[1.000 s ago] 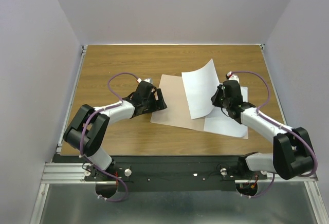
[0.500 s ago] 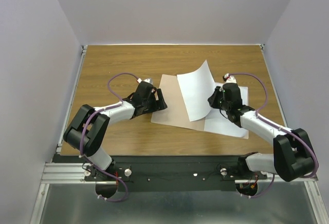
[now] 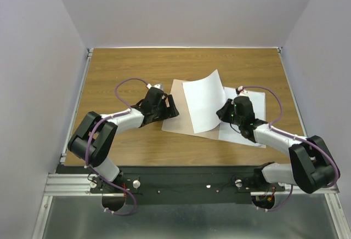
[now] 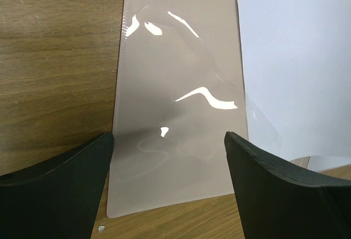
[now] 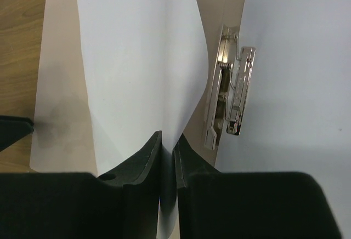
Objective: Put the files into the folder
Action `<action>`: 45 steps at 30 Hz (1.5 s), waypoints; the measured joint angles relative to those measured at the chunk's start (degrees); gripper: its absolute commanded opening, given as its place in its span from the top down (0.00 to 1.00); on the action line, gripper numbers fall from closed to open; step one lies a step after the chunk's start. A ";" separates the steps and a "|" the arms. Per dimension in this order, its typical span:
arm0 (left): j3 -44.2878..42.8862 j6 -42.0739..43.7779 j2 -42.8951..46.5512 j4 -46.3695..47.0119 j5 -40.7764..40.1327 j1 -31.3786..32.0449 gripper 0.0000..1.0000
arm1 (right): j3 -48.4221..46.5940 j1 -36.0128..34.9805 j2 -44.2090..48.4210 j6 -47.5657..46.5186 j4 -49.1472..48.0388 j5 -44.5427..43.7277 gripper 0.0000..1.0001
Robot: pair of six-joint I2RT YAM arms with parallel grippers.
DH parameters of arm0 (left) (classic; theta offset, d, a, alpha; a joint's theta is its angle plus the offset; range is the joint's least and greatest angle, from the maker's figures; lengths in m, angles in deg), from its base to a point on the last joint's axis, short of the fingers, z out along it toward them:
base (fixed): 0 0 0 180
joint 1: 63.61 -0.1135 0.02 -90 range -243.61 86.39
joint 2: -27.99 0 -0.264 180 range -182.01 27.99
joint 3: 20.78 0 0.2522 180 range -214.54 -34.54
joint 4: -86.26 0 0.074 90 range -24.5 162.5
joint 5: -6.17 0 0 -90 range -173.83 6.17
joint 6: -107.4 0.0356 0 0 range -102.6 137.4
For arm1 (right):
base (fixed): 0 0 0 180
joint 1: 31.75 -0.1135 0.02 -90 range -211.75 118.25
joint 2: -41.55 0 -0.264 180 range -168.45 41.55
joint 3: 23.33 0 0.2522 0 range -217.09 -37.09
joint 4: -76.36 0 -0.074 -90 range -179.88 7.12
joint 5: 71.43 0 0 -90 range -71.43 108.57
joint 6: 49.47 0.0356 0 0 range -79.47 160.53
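Overhead, a wooden table [image 3: 109,69] carries the open tan folder [image 3: 178,118], lying flat at the middle. On its right half rests a flat file [image 3: 253,104]. A curled file [image 3: 202,104] arches over the middle, its long axis running near to far. The right gripper [image 5: 168,146] is pinched tight on this sheet's near right edge — the sheet spreads left from it, and the metal clip [image 5: 230,99] lies just to its right. The left gripper [image 3: 169,107], jaws spread wide and holding nothing, sits over the folder's left flap. Laying the sheet down falls to the right arm, I judge.
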 measured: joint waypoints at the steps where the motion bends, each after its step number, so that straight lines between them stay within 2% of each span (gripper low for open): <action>1: 0.00 -0.07 0.00 0.04 0.00 0.04 0.08 | 0.90 -0.24 -0.02 1.31 -0.81 -0.02 0.75; 10: 0.61 -0.83 0.00 1.46 0.20 0.46 0.08 | 3.93 -3.45 -1.09 8.11 -5.66 -1.38 0.74; 18: 1.27 -1.25 0.02 2.73 0.48 0.50 0.08 | 3.96 -7.69 -5.64 13.99 -9.01 -6.97 0.78; 27: 1.44 -1.36 0.00 3.28 0.48 0.72 0.08 | 3.96 -7.69 2.69 16.20 -1.90 -17.27 0.81; 30: 1.44 -1.33 0.00 3.30 0.50 0.72 0.08 | 3.96 -7.72 2.43 16.59 -1.55 -17.62 0.82; 37: 1.97 -1.36 0.11 4.13 0.61 0.72 0.08 | 4.09 -7.72 -4.37 16.83 -2.91 -16.52 0.82; 45: 2.78 -1.60 0.35 5.42 0.66 0.72 0.08 | 6.91 -7.87 -7.74 20.57 -10.93 -14.05 0.82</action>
